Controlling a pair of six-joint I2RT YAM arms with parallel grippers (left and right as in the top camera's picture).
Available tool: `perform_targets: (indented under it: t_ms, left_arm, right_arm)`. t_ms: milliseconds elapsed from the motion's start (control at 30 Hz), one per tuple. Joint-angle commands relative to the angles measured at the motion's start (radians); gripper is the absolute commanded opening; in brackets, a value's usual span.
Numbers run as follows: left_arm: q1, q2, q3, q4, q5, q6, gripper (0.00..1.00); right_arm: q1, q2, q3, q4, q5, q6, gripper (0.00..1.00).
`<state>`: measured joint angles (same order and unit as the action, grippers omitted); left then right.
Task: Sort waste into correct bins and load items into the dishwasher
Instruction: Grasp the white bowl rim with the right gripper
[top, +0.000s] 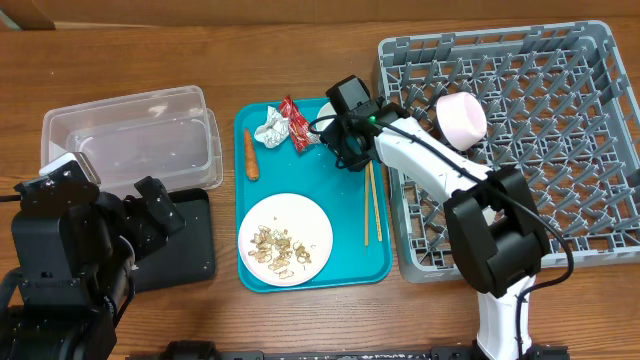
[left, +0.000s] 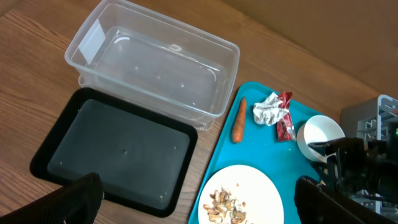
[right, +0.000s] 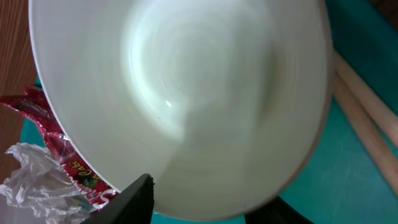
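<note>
Right wrist view: saw white bowl (right: 186, 93) filling frame, on teal tray (right: 373, 34) beside red wrapper (right: 37, 124) and foil ball (right: 37, 180), right claw (left: 322, 148) at its rim, could not tell whether clamped; judged best to pinch rim squarely, lift straight, clear chopsticks (right: 367, 112), then swing to rack (top: 560, 150).

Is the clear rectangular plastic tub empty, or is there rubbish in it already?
Empty. The clear rectangular plastic tub shows only its bare bottom in both the left wrist and overhead views.

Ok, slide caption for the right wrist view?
White bowl fills the view on the teal tray; wrapper, foil ball, chopsticks at edges.
</note>
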<state>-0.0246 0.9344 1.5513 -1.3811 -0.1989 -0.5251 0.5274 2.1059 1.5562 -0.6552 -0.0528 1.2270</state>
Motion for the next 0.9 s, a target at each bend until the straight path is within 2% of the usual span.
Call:
perform_targets:
  t_ms: [0, 67, 100, 267, 367, 400, 667, 867]
  left_arm:
    - [-0.002, 0.002, 0.007, 0.001, -0.014, -0.014, 1.0]
    - [-0.002, 0.002, 0.007, 0.001, -0.014, -0.013, 1.0]
    - [-0.002, 0.002, 0.007, 0.0, -0.014, -0.014, 1.0]
    - [-0.002, 0.002, 0.007, 0.0, -0.014, -0.013, 1.0]
    - [-0.002, 0.002, 0.007, 0.0, -0.014, -0.014, 1.0]
    - [-0.002, 0.002, 0.007, 0.001, -0.014, -0.014, 1.0]
    - [-0.002, 0.002, 0.007, 0.001, -0.014, -0.013, 1.0]
    - [-0.002, 0.002, 0.007, 0.001, -0.014, -0.013, 1.0]
  right_arm:
    - [-0.032, 0.017, 0.009, -0.005, 0.008, 0.063, 0.45]
    - [-0.042, 0.018, 0.009, -0.01, -0.001, 0.064, 0.35]
    - [-0.046, 0.018, 0.009, -0.017, -0.004, 0.064, 0.34]
    - [-0.049, 0.021, 0.008, -0.074, -0.002, 0.064, 0.33]
    - [-0.05, 0.021, 0.008, -0.088, -0.003, 0.035, 0.1]
    - [-0.05, 0.021, 0.008, -0.088, -0.003, 0.015, 0.05]
    - [-0.05, 0.009, 0.01, -0.103, -0.005, -0.117, 0.04]
    - [-0.05, -0.097, 0.011, -0.105, 0.08, -0.237, 0.04]
